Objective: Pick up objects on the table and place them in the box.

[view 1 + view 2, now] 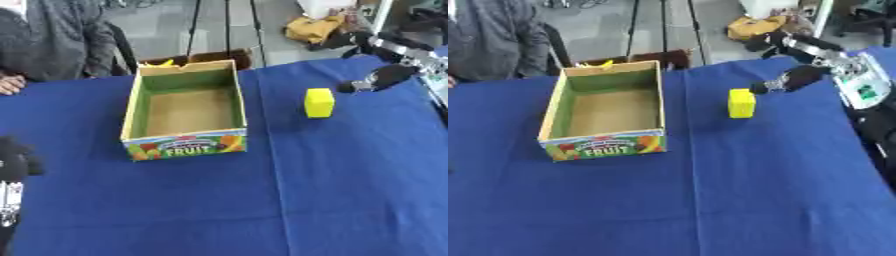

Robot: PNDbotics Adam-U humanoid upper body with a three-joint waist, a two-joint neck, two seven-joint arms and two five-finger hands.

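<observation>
An open cardboard box (pixel 131 107) with "FRUIT" printed on its front stands left of the table's middle, and its brown floor is bare. To its right a yellow block (pixel 319 102) stands upright on the blue cloth. My right hand (pixel 794 77) reaches in from the upper right, open, with its dark fingers stretched towards the block's upper right corner. The fingertips (pixel 760 88) are higher than the block, and they do not touch it. My left hand (pixel 13 160) shows as a dark shape at the lower left edge, far from both things.
The blue cloth (pixel 262 200) covers the whole table. The white back of my right hand, with a green patch (pixel 865 86), shows at the right edge. Behind the box, past the table's far edge, a small yellow thing (pixel 162 62) and a brown carton (pixel 219 56) show.
</observation>
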